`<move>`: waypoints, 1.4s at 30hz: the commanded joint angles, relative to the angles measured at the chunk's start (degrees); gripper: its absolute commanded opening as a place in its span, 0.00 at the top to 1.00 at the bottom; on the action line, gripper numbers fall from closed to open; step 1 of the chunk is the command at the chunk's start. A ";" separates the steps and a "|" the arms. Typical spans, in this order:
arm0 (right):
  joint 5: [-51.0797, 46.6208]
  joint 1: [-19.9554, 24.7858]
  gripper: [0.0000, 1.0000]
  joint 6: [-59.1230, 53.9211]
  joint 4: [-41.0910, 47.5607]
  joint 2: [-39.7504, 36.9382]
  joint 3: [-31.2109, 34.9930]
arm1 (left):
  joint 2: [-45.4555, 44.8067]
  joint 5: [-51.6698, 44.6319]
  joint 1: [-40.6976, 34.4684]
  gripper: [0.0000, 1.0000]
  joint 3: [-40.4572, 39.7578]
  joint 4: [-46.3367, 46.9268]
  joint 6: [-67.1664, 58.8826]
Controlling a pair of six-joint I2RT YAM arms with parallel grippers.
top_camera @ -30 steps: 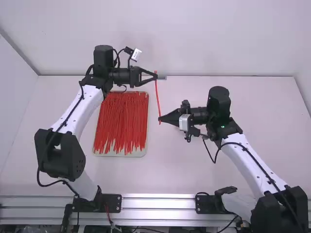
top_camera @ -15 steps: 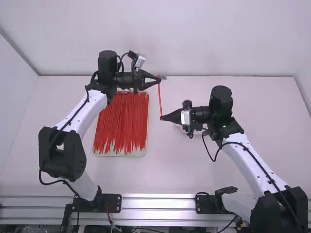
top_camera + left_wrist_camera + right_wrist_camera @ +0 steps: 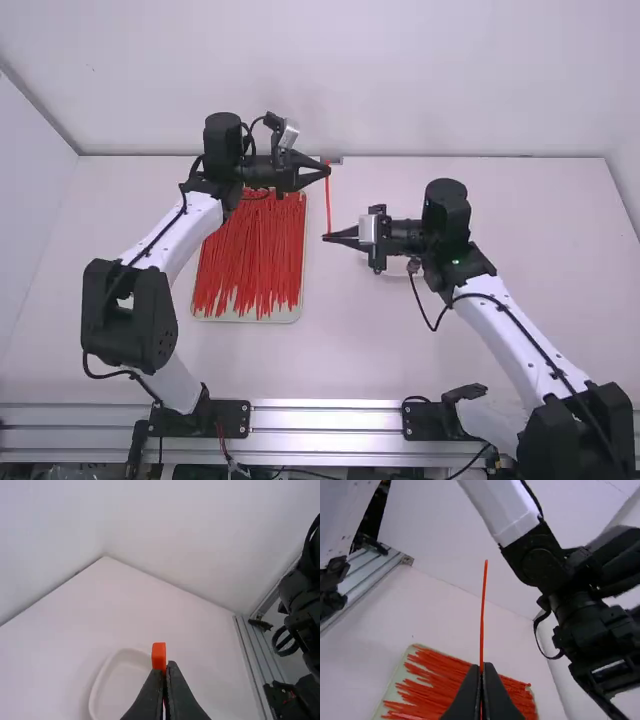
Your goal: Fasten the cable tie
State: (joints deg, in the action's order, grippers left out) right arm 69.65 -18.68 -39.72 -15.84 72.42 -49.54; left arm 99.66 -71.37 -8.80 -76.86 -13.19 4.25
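A red cable tie [image 3: 326, 200] hangs in the air between both grippers, above the table. My left gripper [image 3: 326, 169] is shut on its upper end, where the square head [image 3: 158, 655] pokes out past the fingertips. My right gripper [image 3: 326, 237] is shut on the lower end; in the right wrist view the thin strap [image 3: 482, 615] runs straight out from my right gripper [image 3: 481, 672]. The strap is nearly straight, with no loop formed.
A pale tray [image 3: 247, 316] holding several red cable ties [image 3: 252, 250] lies left of centre under the left arm. A small white dish [image 3: 400, 272] sits under the right wrist; the same white dish [image 3: 115, 680] shows in the left wrist view. Bare table stretches to the right.
The left gripper has tilted and dropped a little with the tie's head. The right gripper shifted slightly up the picture and left, keeping hold of the tail.
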 commanded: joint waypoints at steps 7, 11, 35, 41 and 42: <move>-0.28 1.77 1.00 15.78 0.17 0.90 -1.36 | 0.15 -1.27 -0.33 0.98 0.33 -0.15 -10.38; -0.28 0.94 1.00 19.17 -1.09 3.72 -1.36 | 0.17 -1.27 -0.33 0.98 0.39 0.59 -15.43; 2.84 1.07 1.00 85.22 -34.77 18.93 -1.38 | 0.17 -2.05 -0.24 0.98 0.44 9.07 -43.87; 4.07 0.94 1.00 98.97 -38.60 18.93 -1.36 | 0.17 -2.73 -0.31 0.98 0.44 4.61 -44.33; 4.09 1.03 1.00 99.62 -38.12 18.93 -1.36 | 0.17 -2.80 -0.04 0.98 0.44 3.82 -44.39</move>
State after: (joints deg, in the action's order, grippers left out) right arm 72.90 -17.52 51.07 -53.95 91.20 -49.54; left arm 99.66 -72.47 -8.80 -76.86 -8.58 -38.76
